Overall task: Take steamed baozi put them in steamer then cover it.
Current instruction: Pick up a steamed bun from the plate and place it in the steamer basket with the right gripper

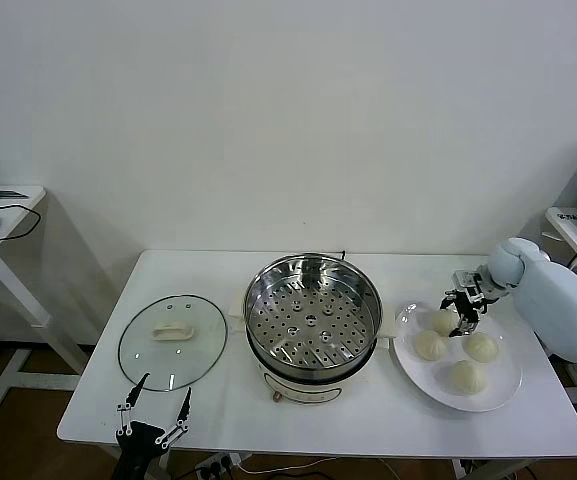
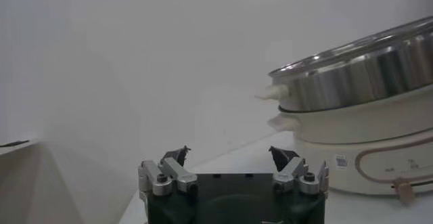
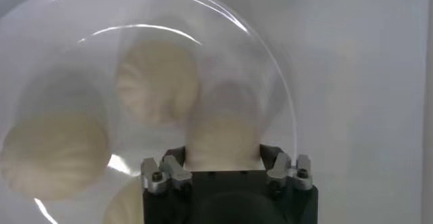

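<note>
Right tool (image 1: 460, 318) of mine sits low over the plate (image 1: 498, 390), fingers straddling one baozi (image 3: 223, 127); grip uncertain. Left tool (image 1: 154, 411) waits open at desk edge.

right claw (image 1: 460, 318) around baozi (image 1: 444, 321), steamer (image 1: 312, 312) uncovered

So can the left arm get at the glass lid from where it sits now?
Probably yes: the left gripper, open, hovers at the table's near edge just short of the lid, whose handle faces up with nothing between them.
</note>
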Controlling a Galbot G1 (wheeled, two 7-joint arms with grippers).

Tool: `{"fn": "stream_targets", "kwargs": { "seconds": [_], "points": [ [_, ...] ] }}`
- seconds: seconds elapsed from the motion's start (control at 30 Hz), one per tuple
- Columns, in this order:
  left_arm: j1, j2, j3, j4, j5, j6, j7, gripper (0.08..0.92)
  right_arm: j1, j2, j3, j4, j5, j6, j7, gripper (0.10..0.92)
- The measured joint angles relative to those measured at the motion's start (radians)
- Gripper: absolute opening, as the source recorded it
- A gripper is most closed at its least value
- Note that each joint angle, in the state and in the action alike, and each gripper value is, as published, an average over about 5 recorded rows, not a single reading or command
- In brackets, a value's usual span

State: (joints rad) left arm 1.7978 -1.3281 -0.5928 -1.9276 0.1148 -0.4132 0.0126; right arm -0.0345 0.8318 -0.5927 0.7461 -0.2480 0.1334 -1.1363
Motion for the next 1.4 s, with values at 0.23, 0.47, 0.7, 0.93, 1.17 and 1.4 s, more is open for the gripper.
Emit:
{"fn": "stream_targets", "kwargs": {
  "seconds": [0.23,0.47,0.7,0.93,1.17,1.4],
  "points": [
    [-0.006,0.005,0.008,-0.009,-0.002,0.006,-0.002,0.823,0.076,-0.057,-0.054,0.125,0.042,0.029,-0.027,0.696],
    [-0.005,0.008,0.015,-0.014,-0.002,0.007,-0.004,0.823,0.253,-0.065,-0.168,0.274,0.082,0.134,-0.052,0.700],
    [-0.004,0.007,0.015,-0.018,-0.003,0.005,-0.007,0.823,0.455,-0.006,-0.308,0.413,0.117,0.250,-0.070,0.718],
    [-0.005,0.006,0.010,-0.022,-0.003,0.004,-0.010,0.823,0.558,0.091,-0.414,0.519,0.112,0.359,-0.079,0.721],
    [-0.005,0.002,0.007,-0.023,-0.007,-0.001,-0.011,0.823,0.566,0.185,-0.464,0.553,0.055,0.434,-0.071,0.713],
    [-0.002,0.000,-0.002,-0.023,-0.010,-0.011,-0.011,0.823,0.521,0.261,-0.487,0.533,-0.024,0.475,-0.058,0.712]
  ]
}}
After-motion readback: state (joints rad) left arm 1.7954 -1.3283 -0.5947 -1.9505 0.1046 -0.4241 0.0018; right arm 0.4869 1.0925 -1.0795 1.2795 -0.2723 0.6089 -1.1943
